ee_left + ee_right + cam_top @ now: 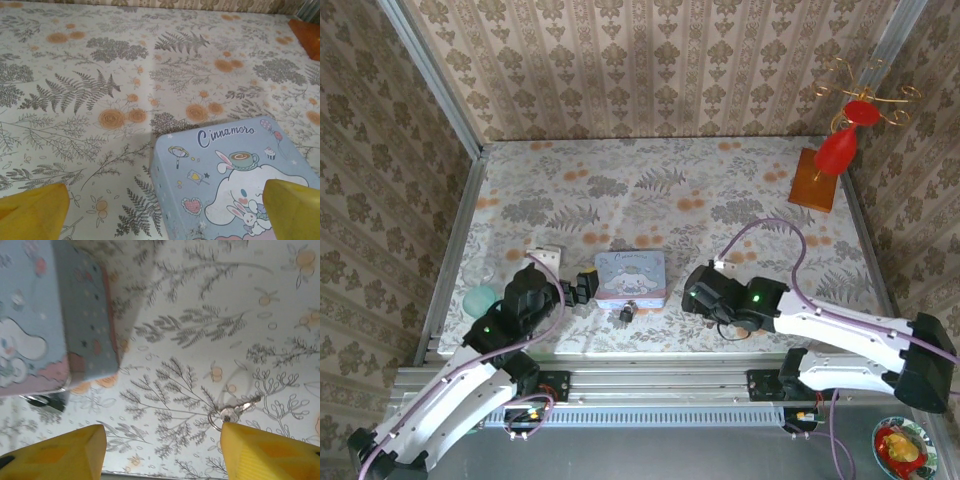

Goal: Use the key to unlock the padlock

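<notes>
The tiny black padlock [628, 313] lies on the floral cloth just in front of the pastel-blue cartoon tin [631, 278]; the right wrist view shows it as a dark shape [44, 401] below the tin's corner [30, 315]. The small silvery key [231, 413] lies flat on a thin ring, below the tip of one yellow finger [270, 452]. My right gripper [162, 450] [692, 290] is open and low over the cloth, right of the tin. My left gripper [582, 287] is open at the tin's left side, well above the cloth.
A red ornament on a gold wire stand with a wooden base [817, 180] stands at the back right. A teal round object [478, 298] and a small white piece [542, 255] lie by the left arm. Patterned walls enclose the table [620, 190].
</notes>
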`<action>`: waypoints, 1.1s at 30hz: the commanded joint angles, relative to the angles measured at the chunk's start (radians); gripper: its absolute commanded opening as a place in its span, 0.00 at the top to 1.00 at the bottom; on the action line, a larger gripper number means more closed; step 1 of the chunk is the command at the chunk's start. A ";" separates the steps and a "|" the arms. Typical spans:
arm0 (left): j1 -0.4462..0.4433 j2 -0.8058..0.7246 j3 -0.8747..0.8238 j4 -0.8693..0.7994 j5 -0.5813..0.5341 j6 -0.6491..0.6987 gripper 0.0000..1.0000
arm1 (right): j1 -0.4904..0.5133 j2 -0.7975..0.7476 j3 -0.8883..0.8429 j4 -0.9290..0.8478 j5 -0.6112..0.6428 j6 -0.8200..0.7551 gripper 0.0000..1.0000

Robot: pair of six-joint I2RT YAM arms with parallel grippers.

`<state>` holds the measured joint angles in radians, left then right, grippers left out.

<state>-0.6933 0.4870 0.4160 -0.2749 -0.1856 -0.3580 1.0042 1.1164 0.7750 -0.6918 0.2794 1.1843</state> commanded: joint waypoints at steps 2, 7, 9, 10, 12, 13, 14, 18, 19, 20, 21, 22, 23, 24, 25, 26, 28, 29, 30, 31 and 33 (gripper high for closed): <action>-0.005 -0.009 -0.009 0.019 -0.012 0.021 0.00 | 0.020 0.056 -0.037 -0.044 -0.013 0.095 0.43; -0.005 -0.011 -0.009 0.020 -0.013 0.021 0.00 | 0.020 0.134 -0.054 -0.025 -0.049 0.097 0.47; -0.005 -0.014 -0.009 0.018 -0.013 0.021 0.00 | 0.020 0.167 -0.042 -0.043 -0.047 0.074 0.48; -0.007 -0.016 -0.008 0.018 -0.015 0.021 0.00 | 0.020 0.186 -0.035 -0.048 -0.045 0.059 0.48; -0.007 -0.018 -0.011 0.020 -0.020 0.022 0.00 | 0.020 0.224 -0.021 -0.062 -0.045 0.040 0.48; -0.007 -0.017 -0.013 0.020 -0.023 0.022 0.00 | 0.020 0.244 -0.014 -0.066 -0.046 0.028 0.49; -0.006 -0.016 -0.013 0.019 -0.026 0.022 0.00 | 0.020 0.262 -0.006 -0.071 -0.048 0.017 0.49; -0.008 -0.015 -0.011 0.017 -0.023 0.022 0.00 | 0.020 0.339 0.015 -0.093 -0.039 -0.012 0.53; -0.006 -0.015 -0.011 0.019 -0.022 0.022 0.00 | 0.020 0.347 0.015 -0.089 -0.044 -0.014 0.53; -0.007 -0.015 -0.012 0.021 -0.023 0.023 0.00 | 0.020 0.359 0.015 -0.074 -0.056 -0.015 0.53; -0.008 -0.014 -0.014 0.022 -0.027 0.025 0.00 | 0.020 0.367 0.017 -0.062 -0.065 -0.015 0.53; -0.007 -0.014 -0.014 0.021 -0.032 0.024 0.00 | 0.020 0.377 0.020 -0.054 -0.075 -0.018 0.53; -0.007 -0.012 -0.014 0.020 -0.038 0.025 0.00 | 0.020 0.389 0.025 -0.047 -0.085 -0.023 0.53; -0.007 -0.012 -0.014 0.018 -0.041 0.025 0.00 | 0.020 0.398 0.027 -0.048 -0.089 -0.026 0.53; -0.007 -0.012 -0.013 0.016 -0.042 0.025 0.00 | 0.020 0.405 0.030 -0.052 -0.089 -0.029 0.53; -0.007 -0.013 -0.013 0.016 -0.041 0.027 0.00 | 0.015 0.411 0.026 -0.054 -0.089 -0.032 0.53; -0.007 -0.013 -0.012 0.014 -0.043 0.027 0.00 | -0.008 0.411 0.004 -0.035 -0.103 -0.034 0.54; -0.007 -0.012 -0.013 0.016 -0.046 0.027 0.00 | -0.022 0.404 -0.009 -0.017 -0.109 -0.039 0.53; -0.008 -0.012 -0.014 0.014 -0.049 0.027 0.00 | -0.037 0.394 -0.021 0.011 -0.123 -0.051 0.53; -0.006 -0.013 -0.014 0.012 -0.052 0.028 0.00 | -0.054 0.385 -0.030 0.040 -0.139 -0.066 0.52; -0.008 -0.014 -0.010 0.008 -0.055 0.028 0.00 | -0.087 0.382 -0.026 0.066 -0.158 -0.098 0.51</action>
<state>-0.6945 0.4820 0.4126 -0.2718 -0.2157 -0.3500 0.9543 1.5070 0.7654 -0.6952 0.1371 1.1252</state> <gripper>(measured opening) 0.999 0.485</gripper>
